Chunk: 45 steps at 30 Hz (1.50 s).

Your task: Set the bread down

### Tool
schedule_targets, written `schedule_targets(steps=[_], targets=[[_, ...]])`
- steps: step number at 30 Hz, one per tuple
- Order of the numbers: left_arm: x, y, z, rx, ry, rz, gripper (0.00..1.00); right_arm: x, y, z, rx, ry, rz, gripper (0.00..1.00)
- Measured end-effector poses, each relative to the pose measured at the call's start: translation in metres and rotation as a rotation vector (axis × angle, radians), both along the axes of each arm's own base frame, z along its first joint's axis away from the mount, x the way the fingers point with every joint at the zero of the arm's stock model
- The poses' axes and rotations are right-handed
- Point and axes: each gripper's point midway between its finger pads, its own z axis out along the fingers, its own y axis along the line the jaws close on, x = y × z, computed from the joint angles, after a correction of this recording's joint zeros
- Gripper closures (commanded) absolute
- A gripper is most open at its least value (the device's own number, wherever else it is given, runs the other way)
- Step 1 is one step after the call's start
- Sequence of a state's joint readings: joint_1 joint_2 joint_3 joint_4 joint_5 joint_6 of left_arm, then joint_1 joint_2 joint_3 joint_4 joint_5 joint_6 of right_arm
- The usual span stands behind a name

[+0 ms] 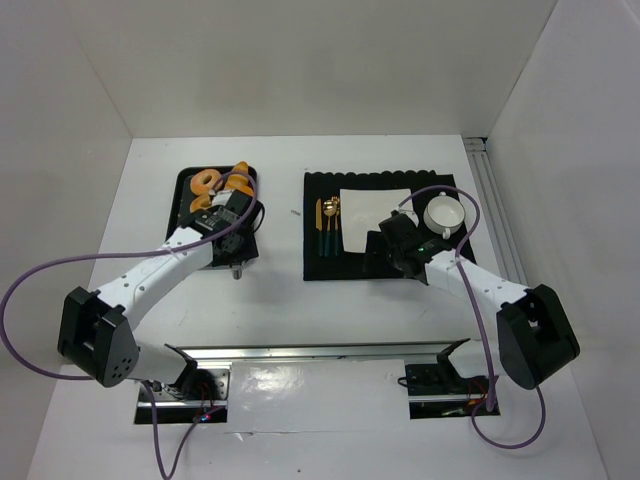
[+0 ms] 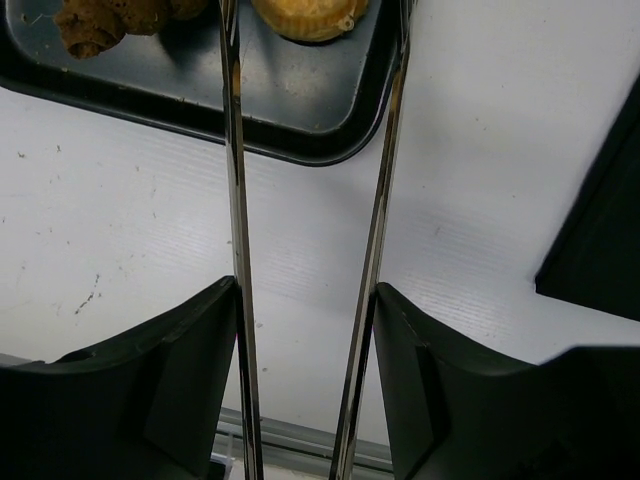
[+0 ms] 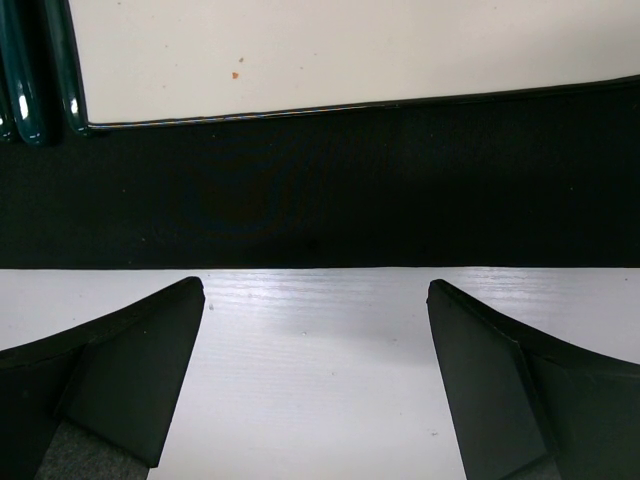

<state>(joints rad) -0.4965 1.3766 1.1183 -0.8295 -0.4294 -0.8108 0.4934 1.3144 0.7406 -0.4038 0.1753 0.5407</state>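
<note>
The right tool (image 3: 315, 288) gapes wide before the black mat (image 3: 320, 190).

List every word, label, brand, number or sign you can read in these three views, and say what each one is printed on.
None: no view shows any readable text.
The black tray, the black placemat, the white cup and the metal tongs bear no lettering that can be seen.
</note>
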Motion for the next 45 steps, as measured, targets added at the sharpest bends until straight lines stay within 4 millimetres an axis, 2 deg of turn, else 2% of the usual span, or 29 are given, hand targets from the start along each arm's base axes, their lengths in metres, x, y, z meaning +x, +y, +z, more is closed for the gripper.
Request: schedule_targets(steps=[5, 8, 11, 12, 16, 18, 21, 25, 27, 29, 32, 36, 39, 41, 45], targets=[[0.002, 0.005, -0.002, 0.011, 0.004, 0.018, 0.33, -0.001, 0.002, 0.0, 0.0, -0.001, 0.008, 0.0], [0.005, 0.009, -0.004, -0.004, 0.012, 0.035, 0.37, -0.001, 0.002, 0.0, 0.0, 0.0, 0.008, 0.0], [0.008, 0.012, -0.005, -0.019, 0.009, 0.052, 0.47, -0.001, 0.002, 0.0, 0.0, 0.0, 0.008, 0.0], [0.008, 0.012, -0.005, -0.019, 0.009, 0.053, 0.54, -0.001, 0.002, 0.0, 0.0, 0.0, 0.008, 0.0], [0.008, 0.013, -0.005, -0.016, 0.011, 0.039, 0.69, -0.001, 0.002, 0.0, 0.0, 0.0, 0.008, 0.0], [0.007, 0.013, -0.002, -0.016, 0.005, 0.033, 0.73, -0.001, 0.002, -0.001, -0.001, 0.002, 0.008, 0.0], [0.007, 0.014, 0.009, -0.013, -0.005, 0.019, 0.77, -0.001, 0.002, -0.001, -0.002, 0.003, 0.007, 0.0], [0.019, 0.004, 0.057, -0.05, -0.117, -0.031, 0.77, 0.0, -0.001, 0.0, -0.017, -0.003, -0.004, 0.0], [0.024, -0.01, 0.086, -0.086, -0.19, -0.085, 0.77, 0.002, -0.006, 0.007, -0.035, -0.021, -0.025, 0.0], [0.028, -0.031, 0.109, -0.135, -0.253, -0.159, 0.77, 0.004, -0.013, 0.022, -0.055, -0.069, -0.059, 0.0], [0.034, -0.071, 0.125, -0.202, -0.286, -0.281, 0.77, 0.004, -0.025, 0.062, -0.062, -0.189, -0.118, 0.0], [0.052, -0.133, 0.118, -0.255, -0.253, -0.453, 0.77, -0.002, -0.052, 0.125, -0.038, -0.367, -0.239, 0.0], [0.064, -0.176, 0.102, -0.28, -0.211, -0.571, 0.77, -0.012, -0.073, 0.16, -0.03, -0.449, -0.32, 0.0], [0.069, -0.203, 0.095, -0.312, -0.194, -0.642, 0.77, -0.018, -0.083, 0.172, -0.033, -0.475, -0.36, 0.0], [0.083, -0.255, 0.087, -0.362, -0.189, -0.748, 0.77, -0.028, -0.097, 0.174, -0.054, -0.48, -0.407, 0.0]])
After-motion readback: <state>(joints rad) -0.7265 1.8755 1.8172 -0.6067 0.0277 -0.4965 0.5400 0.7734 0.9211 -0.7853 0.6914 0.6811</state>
